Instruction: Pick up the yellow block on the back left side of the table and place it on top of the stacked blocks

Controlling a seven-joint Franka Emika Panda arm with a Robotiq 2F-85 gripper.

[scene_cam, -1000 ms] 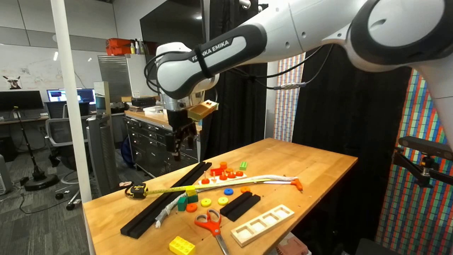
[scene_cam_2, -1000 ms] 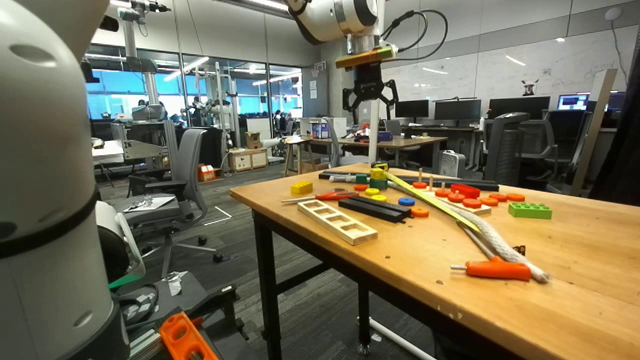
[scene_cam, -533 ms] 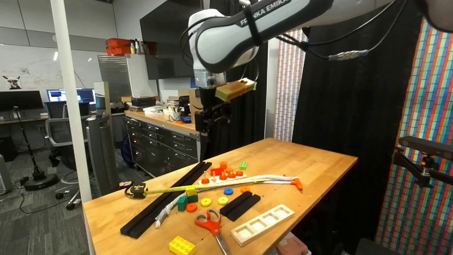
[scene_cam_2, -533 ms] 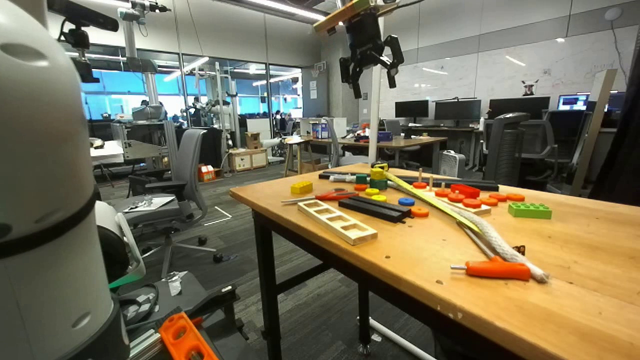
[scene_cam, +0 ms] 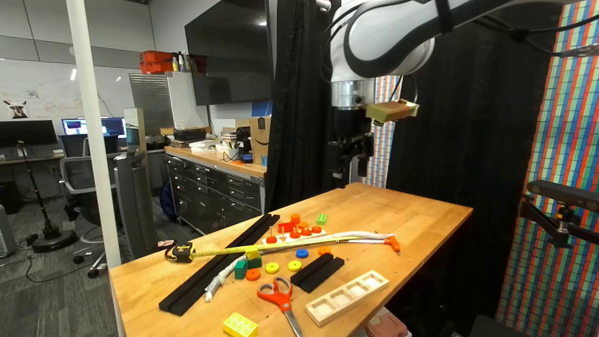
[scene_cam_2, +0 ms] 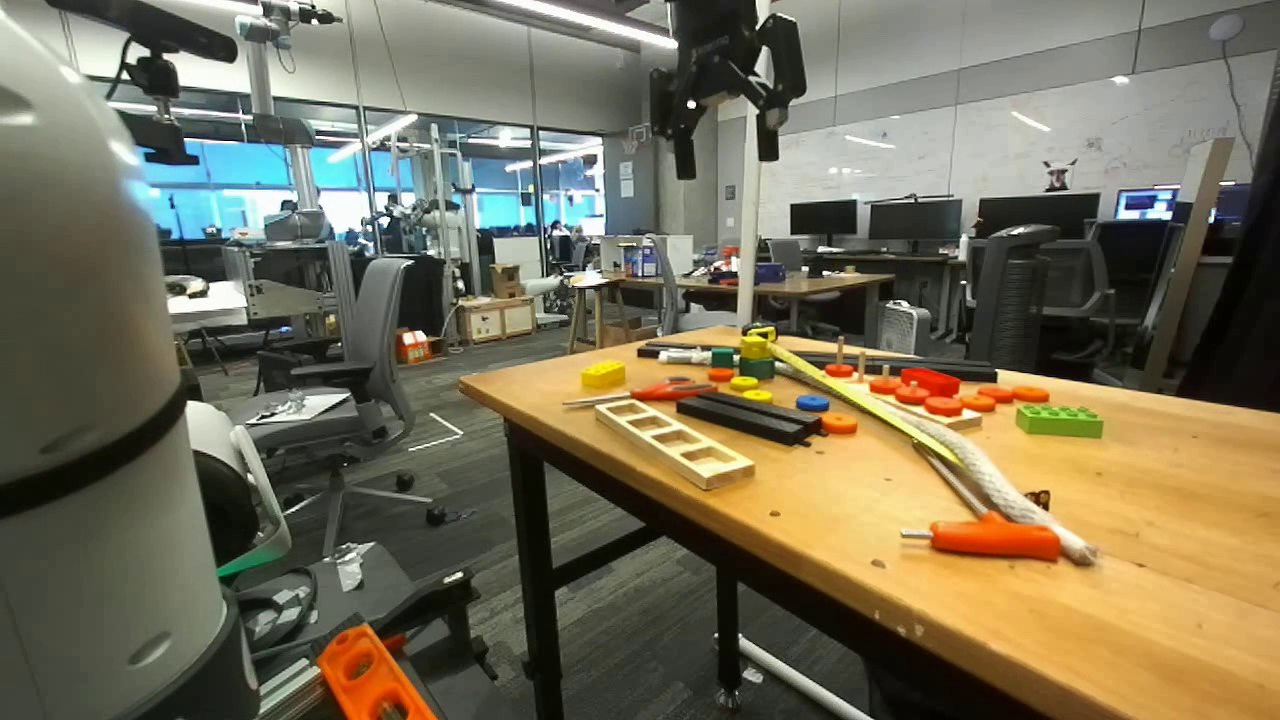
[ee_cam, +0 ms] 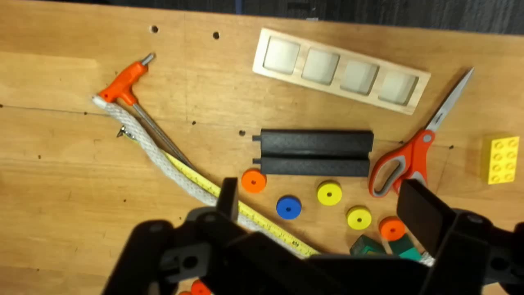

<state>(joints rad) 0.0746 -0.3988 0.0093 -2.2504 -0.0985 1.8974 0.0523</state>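
The yellow studded block (scene_cam: 240, 325) lies on the wooden table (scene_cam: 393, 206) near one end; it shows at the back left in an exterior view (scene_cam_2: 603, 375) and at the right in the wrist view (ee_cam: 503, 159). A small yellow cube (scene_cam_2: 755, 347) sits on a green block (scene_cam_2: 757, 369), making a stack; another green block (scene_cam: 240, 270) stands beside it. The wrist view shows green blocks (ee_cam: 366, 246) partly hidden by the gripper. A cluster of orange-red pieces (scene_cam_2: 930, 381) lies farther along. My gripper (scene_cam: 351, 177) is open and empty, high above the table (ee_cam: 321, 200).
Red-handled scissors (ee_cam: 409, 153), a wooden four-compartment tray (ee_cam: 339, 69) and a black grooved piece (ee_cam: 315, 152) lie on the table. A yellow tape (scene_cam_2: 880, 411) and white rope (scene_cam_2: 1000, 480) cross it. An orange-handled tool (scene_cam_2: 995, 538) and green studded brick (scene_cam_2: 1060, 421) lie nearby.
The arm and open gripper have swept to the right in an exterior view, away from the yellow studded block's end, and appear larger and higher in the other view. Objects on the table have not moved.
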